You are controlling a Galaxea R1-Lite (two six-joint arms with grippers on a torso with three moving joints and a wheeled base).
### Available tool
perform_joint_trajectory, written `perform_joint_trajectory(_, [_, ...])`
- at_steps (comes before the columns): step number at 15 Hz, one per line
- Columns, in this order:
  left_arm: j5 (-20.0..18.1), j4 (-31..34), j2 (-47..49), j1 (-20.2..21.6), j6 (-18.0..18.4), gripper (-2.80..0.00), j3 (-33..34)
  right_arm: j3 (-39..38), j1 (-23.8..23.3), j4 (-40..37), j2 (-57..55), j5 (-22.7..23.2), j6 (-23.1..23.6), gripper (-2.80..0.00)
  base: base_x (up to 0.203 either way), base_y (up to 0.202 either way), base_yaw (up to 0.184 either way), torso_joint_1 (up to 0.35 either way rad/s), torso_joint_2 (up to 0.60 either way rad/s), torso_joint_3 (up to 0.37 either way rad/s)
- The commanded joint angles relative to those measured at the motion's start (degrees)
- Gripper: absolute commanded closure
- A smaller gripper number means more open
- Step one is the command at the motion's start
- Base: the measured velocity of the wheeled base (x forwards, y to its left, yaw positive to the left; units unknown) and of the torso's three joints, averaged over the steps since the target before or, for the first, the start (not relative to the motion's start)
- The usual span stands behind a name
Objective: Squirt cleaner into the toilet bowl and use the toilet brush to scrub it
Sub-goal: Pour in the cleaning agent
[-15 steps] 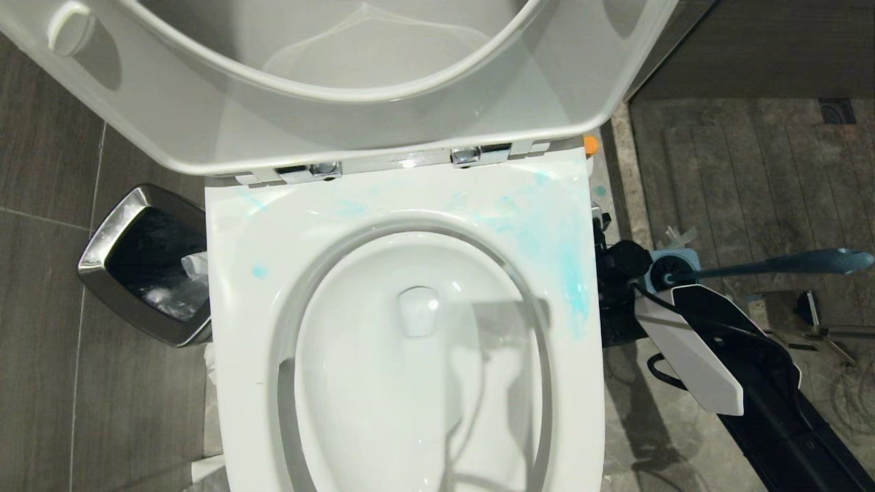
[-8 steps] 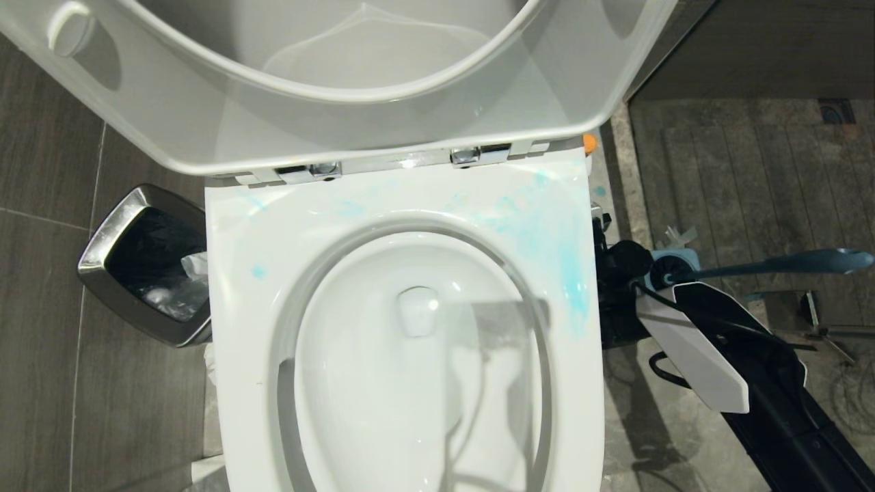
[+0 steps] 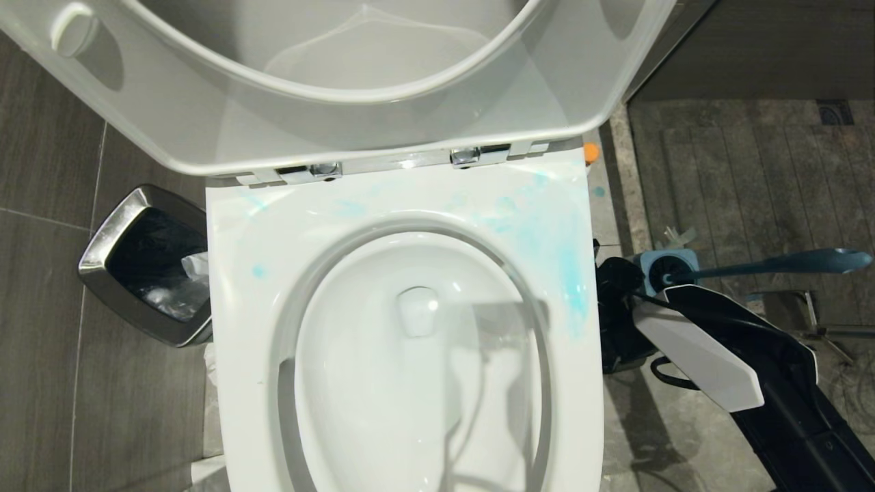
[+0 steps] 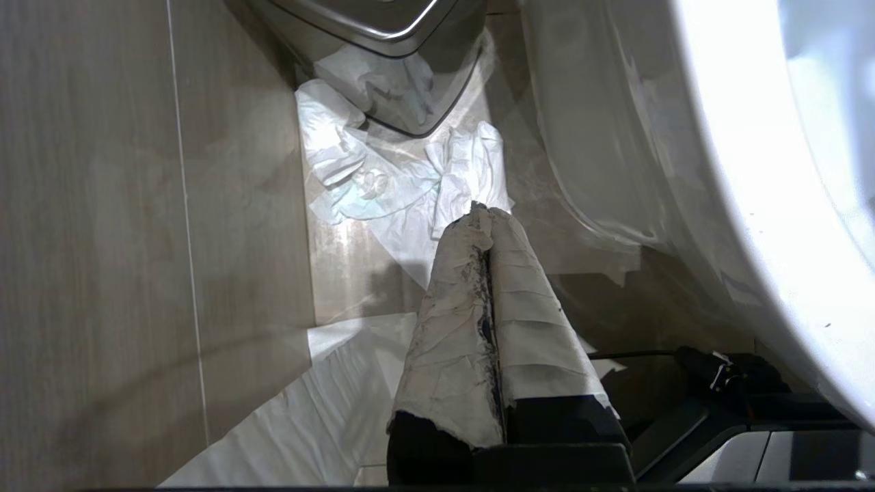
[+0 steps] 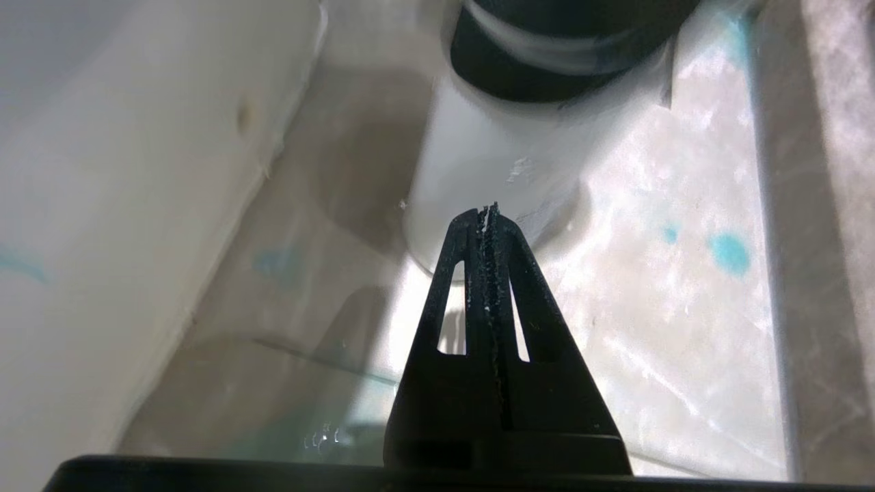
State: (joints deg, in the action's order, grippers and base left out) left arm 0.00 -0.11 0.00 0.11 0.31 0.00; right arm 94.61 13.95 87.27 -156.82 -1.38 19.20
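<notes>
Toilet bowl (image 3: pixel 410 383): seat and lid up; glossy white ceramic, rigid. Blue cleaner smears on the rim's right side; we judge the squirting largely done.

Cleaner (image 5: pixel 478 184): on the floor beside the toilet's right flank, toward the back; only its orange cap (image 3: pixel 590 152) peeks out in the head view. Blurred white body just past our right fingertips. Light, squeezable plastic, likely slick.

Toilet brush (image 3: pixel 772 263): on the floor right of the toilet, head down in its holder (image 3: pixel 662 263), handle leaning away to the right. Light, stiff, slim; we'd grip mid-handle, across the narrow width. Wet bristles may drip.

Right gripper (image 5: pixel 484 222): jaws pressed together, empty, near the bottle's base.

Left gripper (image 4: pixel 484 236): paper-wrapped fingers together, empty, low by the bin (image 3: pixel 109 246) at the toilet's left.

Next, we reckon: open, reach for the handle.
</notes>
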Motion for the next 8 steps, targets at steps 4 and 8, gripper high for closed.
perform_joint_trajectory(4, [0.00, -0.07, 0.08, -0.02, 0.05, 0.00, 0.00, -3.04, 0.03, 0.39, 2.69, -0.02, -0.10, 0.00, 0.000, 0.000, 0.000, 0.000, 0.00, 0.000])
perform_joint_trajectory(8, [0.00, -0.07, 0.00, -0.02, 0.05, 0.00, 0.00, -3.67, 0.35, 0.39, 3.71, -0.19, -1.88, 0.00, 0.000, 0.000, 0.000, 0.000, 0.00, 0.000])
